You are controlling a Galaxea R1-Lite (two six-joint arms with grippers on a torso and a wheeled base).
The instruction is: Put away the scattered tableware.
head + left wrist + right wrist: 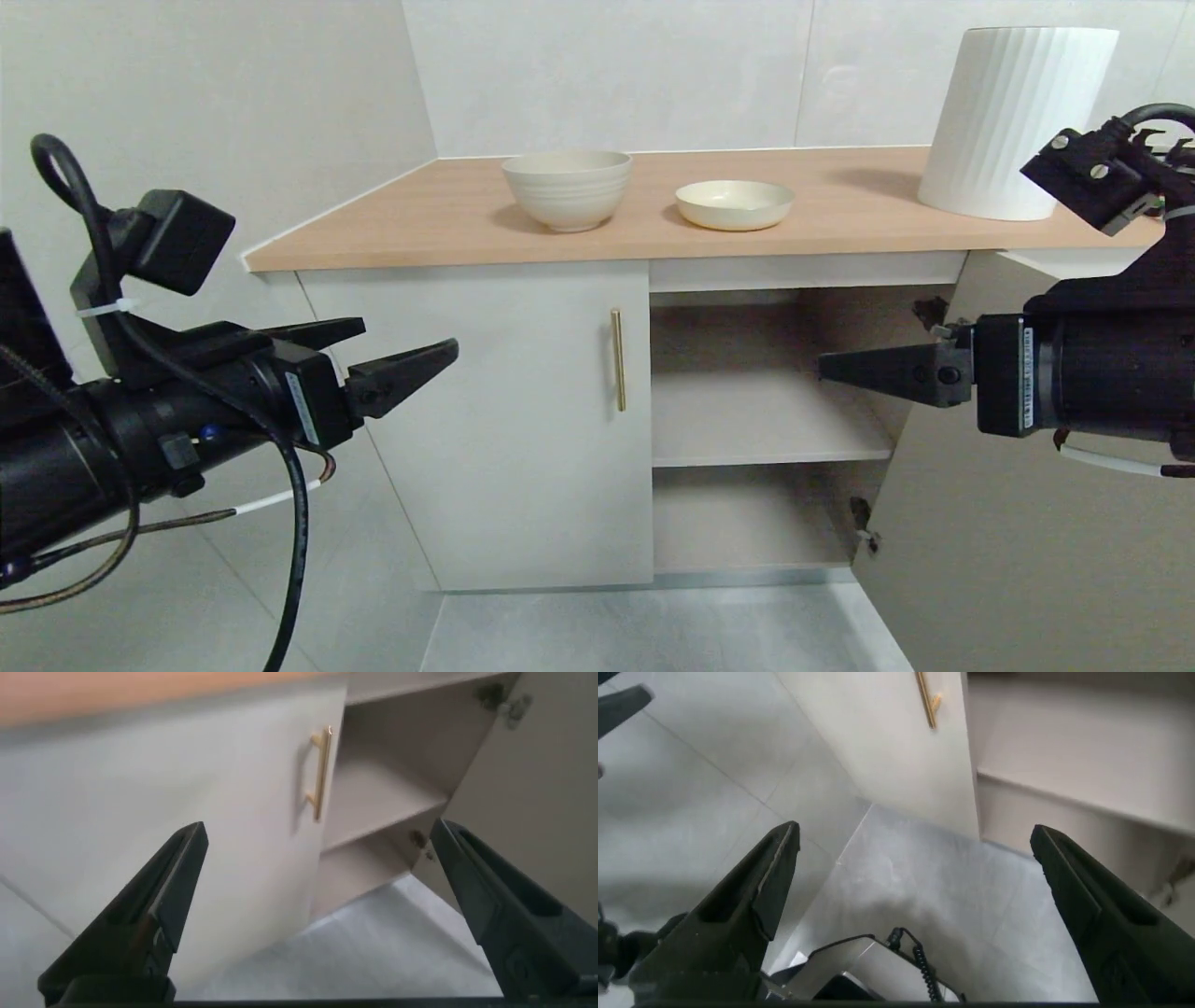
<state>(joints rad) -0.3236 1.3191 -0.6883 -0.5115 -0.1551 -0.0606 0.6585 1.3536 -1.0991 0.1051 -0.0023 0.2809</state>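
left gripper [411, 334], nearest the viewer on the left, hangs in the air in front of the cabinet with its jaws spread wide and nothing between them. right gripper [831, 370] is level with it on the right, also wide apart and empty as its wrist view shows, its tip in front of the open compartment.

behind them stands a pale cabinet. its left door [504, 420] is closed and carries a slim brass handle [617, 359]. the right door [1008, 560] is swung open toward the robot, just beside the right arm. inside are a bare middle shelf [756, 420] and a bottom shelf [738, 532].

on the wooden countertop [840, 224] above sit the pieces to be put away: a deep ribbed bowl [567, 189] to the left and a shallow dish [734, 203] near it on the right, apart from each other. a tall white ribbed container [1018, 121] stands further right, near the wall.

likely risks: both pieces look smooth and glazed, so a pinch on one rim could slip and drop them to the tiled floor. the dish is low, leaving little to grip. the right arm, rising to the counter, might knock the open door or the tall container. carrying a piece down, it could catch the counter edge.
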